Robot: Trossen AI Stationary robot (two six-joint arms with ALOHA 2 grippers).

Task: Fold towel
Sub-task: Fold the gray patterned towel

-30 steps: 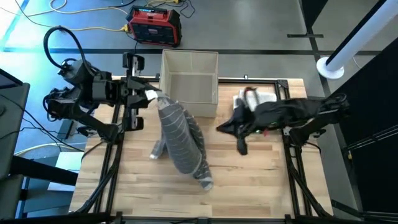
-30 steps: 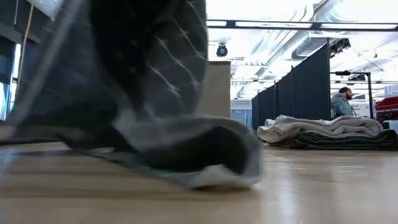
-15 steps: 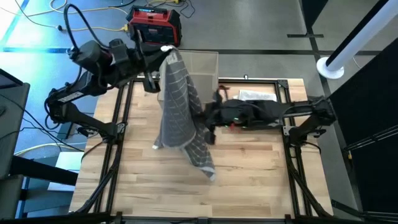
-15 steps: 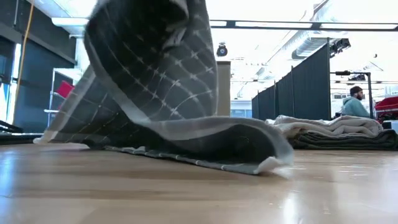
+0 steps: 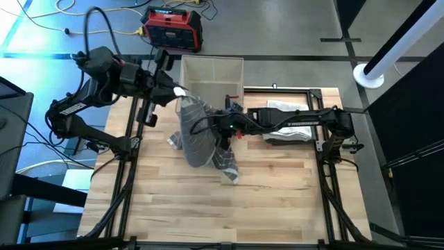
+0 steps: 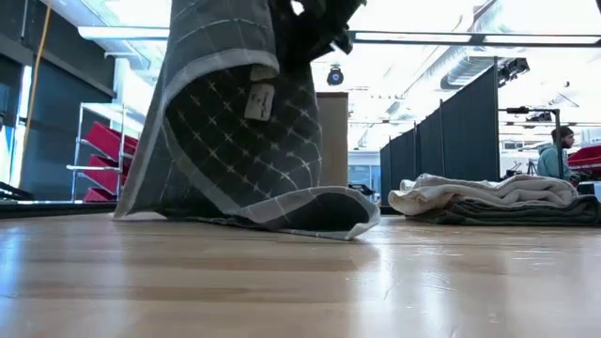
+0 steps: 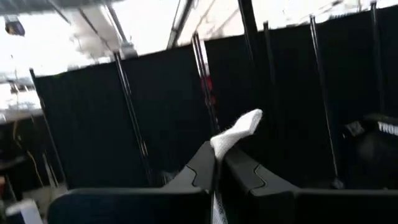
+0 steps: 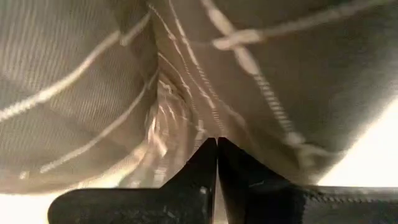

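Note:
The grey towel with a white grid pattern (image 5: 197, 135) hangs from my left gripper (image 5: 177, 91) near the table's far left. Its lower folded end (image 6: 300, 211) rests on the wooden table. My left gripper is shut on a white corner of it. My right gripper (image 5: 220, 126) reaches in from the table's right, against the hanging towel's right side at mid height. Cloth (image 8: 186, 62) fills the right wrist view, and the shut fingers (image 8: 216, 144) meet it. In the low view the towel (image 6: 235, 141) drapes down with a small label showing. My left gripper (image 7: 216, 158) pinches the towel's white corner (image 7: 239, 127) between its two fingers; the tip of the corner sticks out past them. The towel hangs below the hold, its lower end lying on the table. My right gripper is shut against the hanging cloth (image 8: 186, 134), slanting down from the table's right; whether it has hold of any cloth, one layer or several, I cannot tell.
An open beige box (image 5: 211, 83) stands at the table's far edge just behind the towel. A stack of folded towels (image 5: 288, 111) (image 6: 488, 197) lies at the far right under the right arm. A person (image 6: 554, 150) stands in the room behind. The table's near half is bare wood.
My left gripper rose high with the towel's corner toward the far edge, then came down somewhat. My right gripper swept toward the table's left, from beside the stack to the hanging towel. The towel stayed hanging upright, its lower end still on the table.

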